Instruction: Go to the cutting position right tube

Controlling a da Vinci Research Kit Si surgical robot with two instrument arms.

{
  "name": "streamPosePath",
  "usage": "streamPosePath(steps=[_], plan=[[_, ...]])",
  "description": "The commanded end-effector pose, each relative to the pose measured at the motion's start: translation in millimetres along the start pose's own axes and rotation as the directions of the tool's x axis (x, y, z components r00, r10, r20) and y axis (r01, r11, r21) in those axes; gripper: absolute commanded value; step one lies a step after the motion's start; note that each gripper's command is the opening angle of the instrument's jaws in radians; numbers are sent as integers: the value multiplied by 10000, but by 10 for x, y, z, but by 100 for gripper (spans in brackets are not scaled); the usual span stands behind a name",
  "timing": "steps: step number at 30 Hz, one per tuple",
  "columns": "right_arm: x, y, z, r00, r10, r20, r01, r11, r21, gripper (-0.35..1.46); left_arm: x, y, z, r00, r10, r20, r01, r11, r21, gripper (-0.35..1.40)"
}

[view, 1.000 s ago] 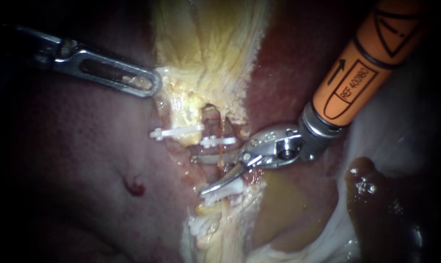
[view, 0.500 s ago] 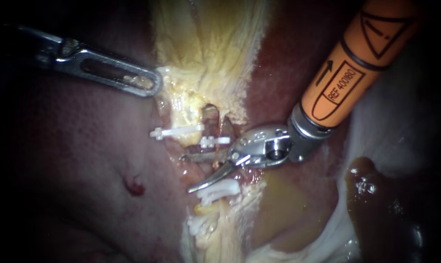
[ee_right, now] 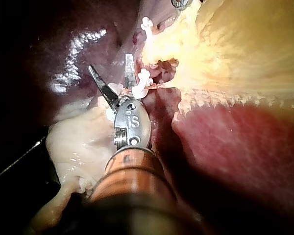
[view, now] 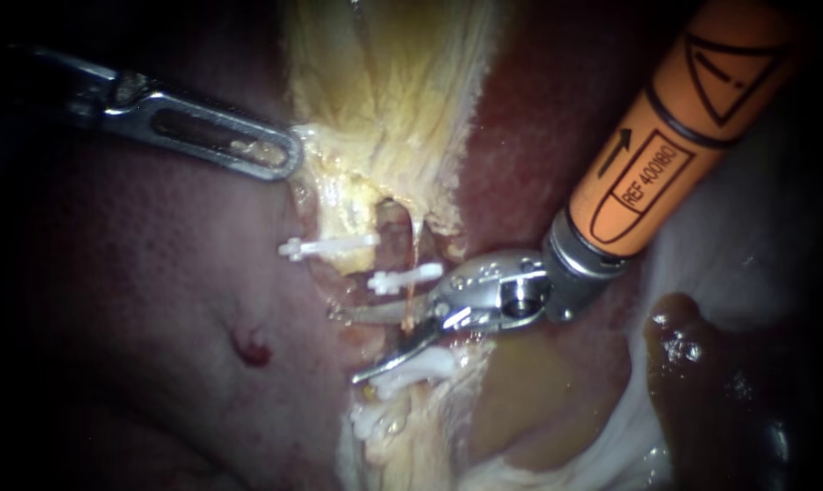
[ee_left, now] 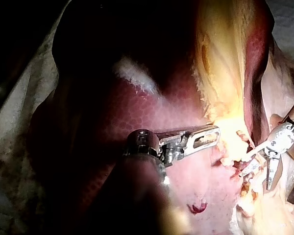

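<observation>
At the far left of the endoscope view, the left instrument (view: 279, 155) reaches in over the dark liver (view: 156, 300). Its slotted jaws are pressed together on the edge of the yellow tissue (view: 393, 91), and a shred of that tissue shows through the slot. Nearer on the bare liver lies one small red spot (view: 250, 348), with open, uncluttered surface all around it. Toward the middle, four white clips can be counted. The upper clip (view: 329, 245) sits on the pale left strand. The middle clip (view: 406, 275) sits on the thin orange right tube (view: 414, 250). The lower clip (view: 416, 364) comes next, and the nearest clip (view: 375, 420) lies in a pale cluster that is hard to separate. The right tube runs down from the yellow tissue, past the middle clip, to the blades of the right instrument (view: 346, 345). This is the second of the two instruments and comes in from the upper right. Its two blades are spread apart and hold nothing. The upper blade crosses the tube just below the middle clip, and the lower blade lies just beside the lower clip, so the blades have little room between those two clips. Their tips point left onto open liver, well apart from the left instrument. The orange sleeve (view: 666, 145) on the shaft carries printed marks. Right of it lie pale tissue (view: 729, 255) and one dark glossy lump (view: 693, 364).
</observation>
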Motion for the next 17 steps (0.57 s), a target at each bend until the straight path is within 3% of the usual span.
streamPosePath(steps=[1, 17], plan=[[3, -2, 1, 10000, -38, -18, 38, 10000, 56, 129, 0, 0, 0, 10000, 4, -4, -4, 10000, 9, -35], [4, 0, -1, 9999, -97, -114, 98, 9999, 63, 129, 0, 0, 0, 10000, 3, -3, -3, 10000, 8, -35]])
